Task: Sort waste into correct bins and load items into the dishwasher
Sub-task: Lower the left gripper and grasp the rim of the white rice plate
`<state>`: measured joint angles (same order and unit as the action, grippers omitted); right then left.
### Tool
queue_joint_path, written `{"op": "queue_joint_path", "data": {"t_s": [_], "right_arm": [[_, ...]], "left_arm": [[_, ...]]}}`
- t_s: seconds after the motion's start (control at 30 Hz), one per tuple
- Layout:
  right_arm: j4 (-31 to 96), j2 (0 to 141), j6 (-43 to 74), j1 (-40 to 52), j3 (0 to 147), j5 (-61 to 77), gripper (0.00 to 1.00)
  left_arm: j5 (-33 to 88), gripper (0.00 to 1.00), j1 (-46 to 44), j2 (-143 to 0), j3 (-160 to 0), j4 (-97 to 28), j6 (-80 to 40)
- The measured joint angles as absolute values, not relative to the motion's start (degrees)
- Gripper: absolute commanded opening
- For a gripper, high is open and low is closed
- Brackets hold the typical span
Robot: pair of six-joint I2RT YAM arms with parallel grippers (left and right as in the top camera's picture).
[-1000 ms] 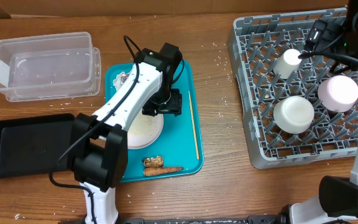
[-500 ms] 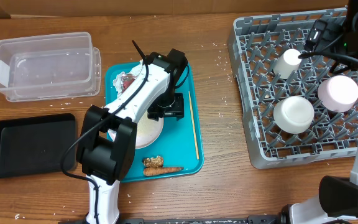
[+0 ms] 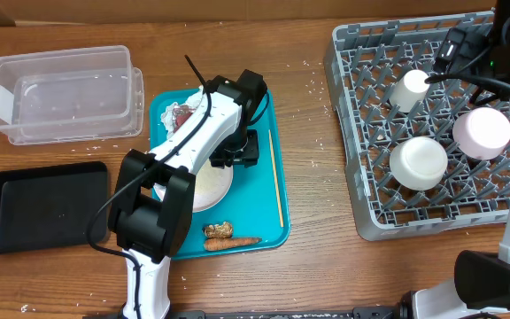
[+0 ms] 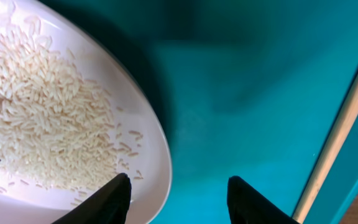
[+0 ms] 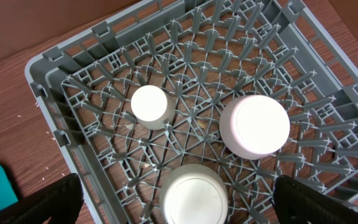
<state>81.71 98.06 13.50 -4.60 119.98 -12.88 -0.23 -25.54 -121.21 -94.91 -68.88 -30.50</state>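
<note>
A white plate (image 3: 207, 188) strewn with rice grains (image 4: 39, 118) lies on the teal tray (image 3: 273, 124). My left gripper (image 3: 237, 149) hangs low over the plate's right rim (image 4: 161, 163). It is open: one finger (image 4: 112, 200) is above the plate's inside and the other (image 4: 253, 202) above the tray. A red wrapper (image 3: 181, 113) lies at the tray's back. A brown scrap (image 3: 218, 230) and a carrot stick (image 3: 240, 240) lie at its front. My right gripper (image 5: 179, 208) is open and empty above the grey dish rack (image 3: 352, 133).
The rack holds a cup (image 3: 408, 89), a white bowl (image 3: 418, 162) and a pink dish (image 3: 482, 133), all upside down. A clear tub (image 3: 65, 93) and a black tray (image 3: 42, 204) stand at the left. A wooden stick (image 3: 277, 182) lies on the teal tray.
My left gripper came down a little at the plate's right rim. Its fingers have drawn closer together. The right arm stayed still.
</note>
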Motion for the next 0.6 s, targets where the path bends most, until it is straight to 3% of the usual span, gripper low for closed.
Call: {"op": "queue_joint_path", "data": {"t_s": [0.6], "right_arm": [[81.7, 98.1, 13.5, -4.6, 120.0, -12.9, 1.0]], "left_arm": [[-4.8, 0.51, -27.5, -121.2, -91.3, -64.9, -33.2]]}}
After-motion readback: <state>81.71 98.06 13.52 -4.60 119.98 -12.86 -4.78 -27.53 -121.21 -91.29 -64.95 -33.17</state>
